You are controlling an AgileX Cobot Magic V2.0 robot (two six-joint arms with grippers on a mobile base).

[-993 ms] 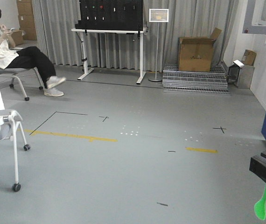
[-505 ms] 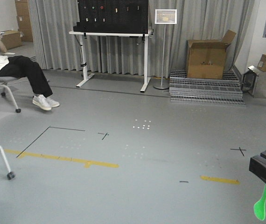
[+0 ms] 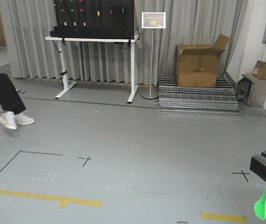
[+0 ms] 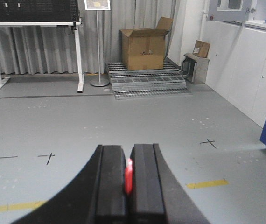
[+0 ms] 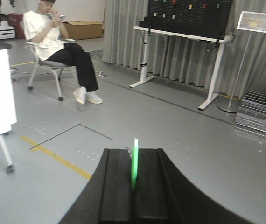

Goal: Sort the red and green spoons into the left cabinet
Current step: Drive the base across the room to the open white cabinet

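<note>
Green spoon hangs from right end effector beside open floor.

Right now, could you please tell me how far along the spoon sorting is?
Pickup looks done: the left end effector grips the red spoon, the right end effector the green spoon. In hand: both spoons. Left: both need placing.

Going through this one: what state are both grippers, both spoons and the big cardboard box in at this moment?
Left gripper: shut on the red spoon.
Bright red plastic spoon: clamped, only a thin edge showing.
Right gripper: shut on the green spoon.
Bright green plastic spoon: clamped by the handle, bowl hanging down.
Large brown cardboard box: top flaps open.
</note>
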